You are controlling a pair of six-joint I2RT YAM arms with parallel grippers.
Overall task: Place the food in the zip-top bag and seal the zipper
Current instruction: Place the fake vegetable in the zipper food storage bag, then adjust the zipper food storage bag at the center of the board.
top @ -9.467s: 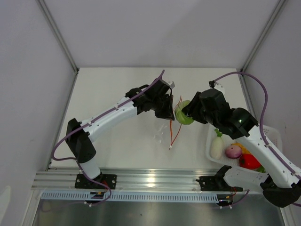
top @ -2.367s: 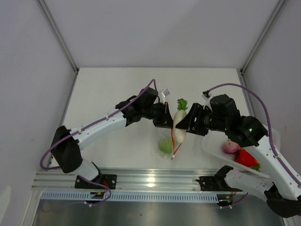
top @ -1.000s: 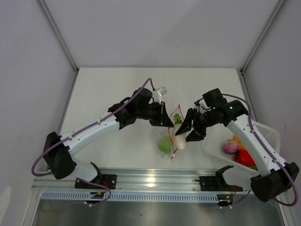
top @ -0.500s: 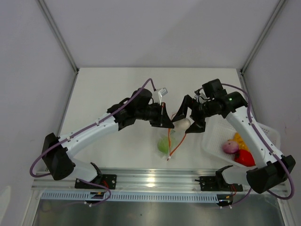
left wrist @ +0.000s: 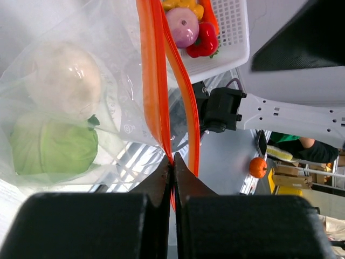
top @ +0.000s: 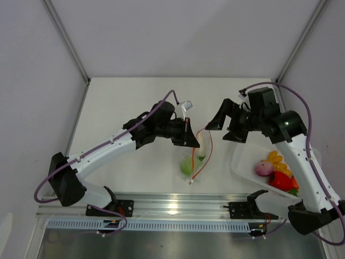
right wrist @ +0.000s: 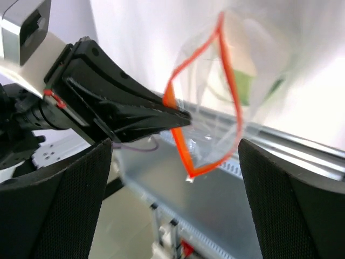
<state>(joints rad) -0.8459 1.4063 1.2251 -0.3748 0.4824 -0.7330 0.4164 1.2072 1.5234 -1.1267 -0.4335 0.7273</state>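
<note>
Left wrist shows left hand [left wrist: 173, 160] pinching the zipper [left wrist: 157, 81]; right hand [top: 225, 128] spread wide, empty

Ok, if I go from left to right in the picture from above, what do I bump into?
Left arm → zip-top bag → right gripper, jaws open → white basket → pink toy food → red pepper.

A white table [top: 135, 97] sits between plain pale walls [top: 178, 32], an aluminium rail [top: 172, 202] along its near edge.
</note>
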